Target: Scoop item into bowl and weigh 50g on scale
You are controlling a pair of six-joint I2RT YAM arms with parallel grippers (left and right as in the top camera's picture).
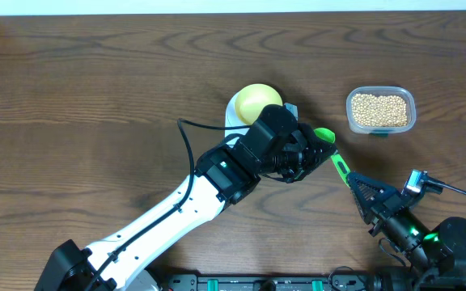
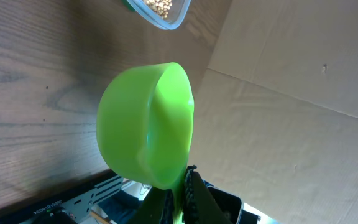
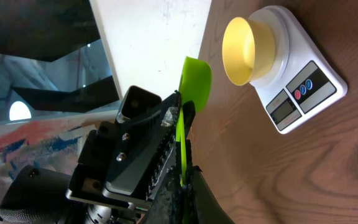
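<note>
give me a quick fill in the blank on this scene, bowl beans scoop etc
1. The pale yellow bowl sits on the white digital ____.
2. The soybeans all lie in the clear plastic ____.
3. The plastic scoop is coloured ____.

Missing words: scale; tub; green

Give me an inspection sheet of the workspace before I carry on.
Surface: brown wooden table.
Job's things: empty bowl on scale; beans in clear tub, apart at right; green scoop raised.
Clutter: nothing seen.
Grippers: left gripper shut on scoop handle; right gripper at handle's end, grip unclear.
Cables: black cable by left arm; second cable at right arm.
Surroundings: cardboard panel past the table.
</note>
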